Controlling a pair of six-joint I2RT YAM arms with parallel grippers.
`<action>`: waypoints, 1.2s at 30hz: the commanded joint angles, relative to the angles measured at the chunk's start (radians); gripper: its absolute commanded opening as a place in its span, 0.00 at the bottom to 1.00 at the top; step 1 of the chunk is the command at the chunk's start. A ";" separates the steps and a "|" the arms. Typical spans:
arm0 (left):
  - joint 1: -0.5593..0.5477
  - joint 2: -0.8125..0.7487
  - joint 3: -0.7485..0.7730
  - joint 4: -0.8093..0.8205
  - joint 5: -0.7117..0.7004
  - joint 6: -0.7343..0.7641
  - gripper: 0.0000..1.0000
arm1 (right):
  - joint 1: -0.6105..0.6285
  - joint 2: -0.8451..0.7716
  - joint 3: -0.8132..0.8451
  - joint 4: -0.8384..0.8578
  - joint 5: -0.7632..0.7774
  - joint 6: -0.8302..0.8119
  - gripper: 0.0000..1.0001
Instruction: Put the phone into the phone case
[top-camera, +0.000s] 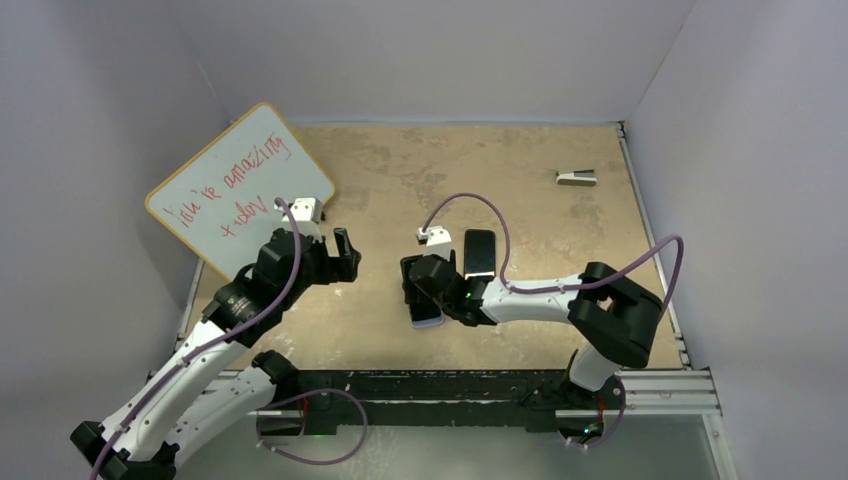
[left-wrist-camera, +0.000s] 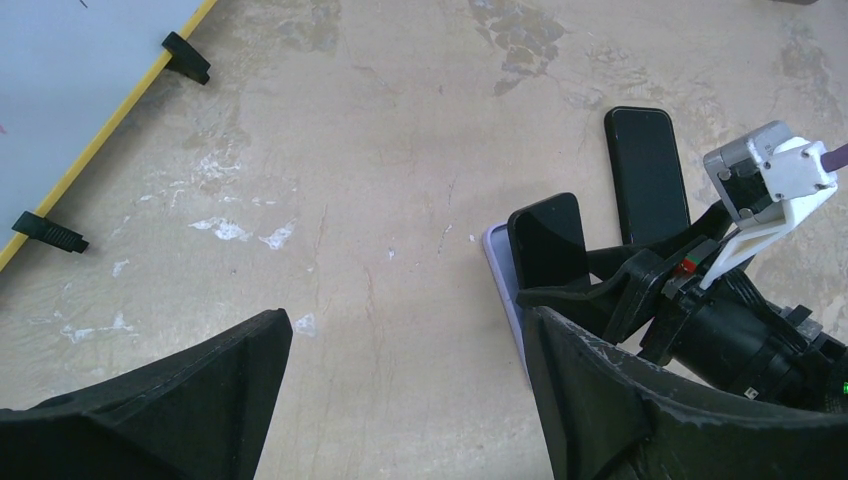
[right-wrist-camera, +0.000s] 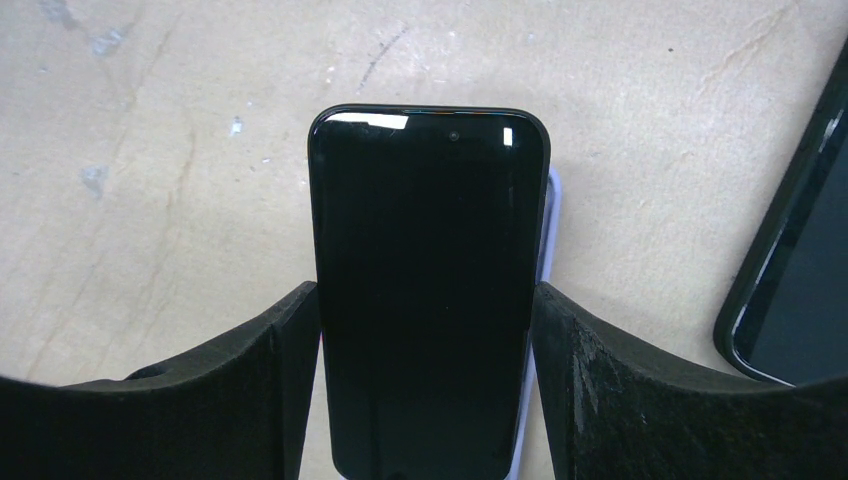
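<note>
The phone, a glossy black slab, is held by its long sides between my right gripper's fingers. It sits tilted over the phone case, whose pale lavender rim shows along the phone's right side. In the left wrist view the phone slants up out of the case, which lies on the table. In the top view the case's pale end shows under my right gripper. My left gripper is open and empty, a short way left of the case, also in its own view.
A second black phone-shaped slab lies just right of my right gripper, and also shows in the right wrist view and the left wrist view. A whiteboard with red writing leans at the back left. A small grey object lies at the back right.
</note>
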 joint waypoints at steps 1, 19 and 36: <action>0.003 0.000 0.016 0.011 -0.014 0.015 0.90 | 0.009 -0.017 -0.016 0.045 0.065 0.012 0.35; 0.003 0.015 0.017 0.015 -0.019 0.015 0.91 | 0.030 -0.039 -0.033 -0.024 0.059 0.061 0.73; 0.004 0.118 -0.021 0.083 0.106 -0.007 0.90 | -0.028 -0.183 -0.060 -0.141 -0.083 0.098 0.84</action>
